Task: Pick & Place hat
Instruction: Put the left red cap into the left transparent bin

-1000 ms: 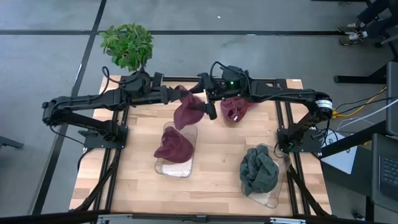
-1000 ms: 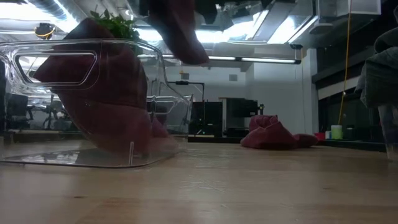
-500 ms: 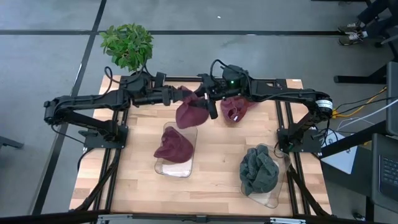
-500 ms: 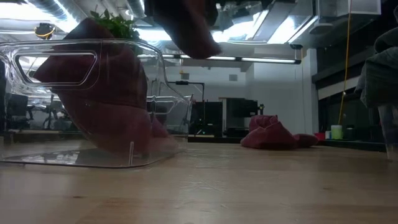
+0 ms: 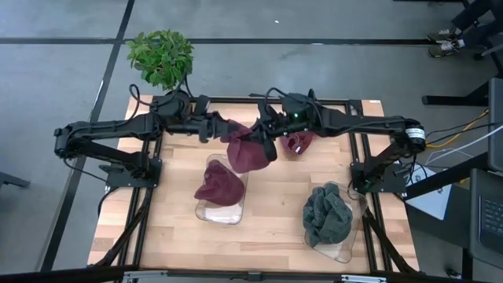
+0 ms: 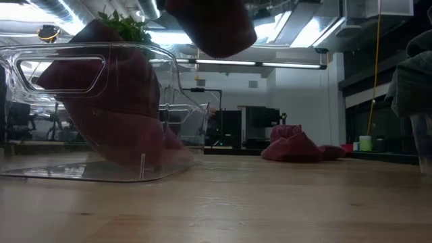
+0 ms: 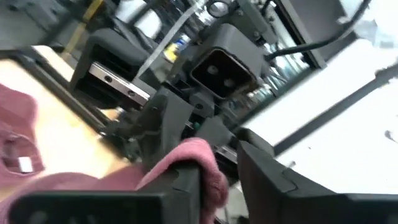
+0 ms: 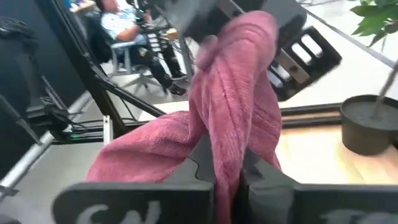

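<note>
From above, the two arms meet over the far half of the wooden table (image 5: 267, 212), just beyond the clear bin (image 5: 224, 206) that serves as landmark here. The maroon hat (image 5: 248, 151) hangs in the air between them, above and slightly past the bin's far end. The left gripper (image 5: 218, 128) touches the hat's far-left corner and the right gripper (image 5: 269, 134) is at its right edge. A second maroon hat (image 5: 219, 185) lies inside the bin. A third maroon hat (image 5: 296, 142) rests on the table to the right of the bin, beyond the carried one. A grey-green hat (image 5: 327, 216) fills another clear container (image 5: 339, 250) well to the bin's right. A potted plant (image 5: 162, 56) stands off the table's far left corner.

In the low view, the bin (image 6: 101, 115) is close on the left with its hat (image 6: 115, 108) inside, the lifted hat (image 6: 212, 27) hangs above and right of it, and the third hat (image 6: 297, 145) lies far behind.

In the left wrist view, the left fingers (image 7: 180, 186) stand somewhat apart with hat cloth (image 7: 186, 162) between them; whether they pinch it is hard to tell.

In the right wrist view, the right fingers (image 8: 199, 162) are closed tight on a fold of the hat (image 8: 230, 118). A person (image 8: 124, 31) sits in the room behind.
</note>
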Controlling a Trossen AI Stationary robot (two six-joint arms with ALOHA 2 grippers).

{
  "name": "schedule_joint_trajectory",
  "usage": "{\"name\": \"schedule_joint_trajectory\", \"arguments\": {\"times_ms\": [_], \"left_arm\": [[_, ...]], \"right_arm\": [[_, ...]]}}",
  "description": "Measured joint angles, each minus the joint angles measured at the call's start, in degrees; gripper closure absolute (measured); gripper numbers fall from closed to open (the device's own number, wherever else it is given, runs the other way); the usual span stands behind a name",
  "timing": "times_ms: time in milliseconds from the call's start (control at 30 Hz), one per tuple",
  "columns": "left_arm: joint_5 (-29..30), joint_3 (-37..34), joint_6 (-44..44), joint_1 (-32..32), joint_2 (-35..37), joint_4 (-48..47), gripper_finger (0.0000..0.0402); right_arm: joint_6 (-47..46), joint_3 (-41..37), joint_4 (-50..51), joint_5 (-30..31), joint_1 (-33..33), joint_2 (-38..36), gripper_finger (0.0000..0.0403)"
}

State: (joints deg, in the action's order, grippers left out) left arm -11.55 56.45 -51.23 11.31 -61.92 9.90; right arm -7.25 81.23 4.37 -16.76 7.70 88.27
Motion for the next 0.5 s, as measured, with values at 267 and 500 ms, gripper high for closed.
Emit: {"name": "schedule_joint_trajectory", "arguments": {"times_ms": [267, 500], "left_arm": [[-12.96, -0.37, 1.22, -2.31, 1.38, 9.12, 0.0259], [-14.19, -0.36, -2.02, -8.56, 3.96, 5.41, 0.0245]], "right_arm": [[-5.63, 0.41, 0.75, 5.61, -5.6, -1.4, 0.0394], [-8.31, 0.17, -0.35, 18.01, -11.48, -1.28, 0.0396]]}}
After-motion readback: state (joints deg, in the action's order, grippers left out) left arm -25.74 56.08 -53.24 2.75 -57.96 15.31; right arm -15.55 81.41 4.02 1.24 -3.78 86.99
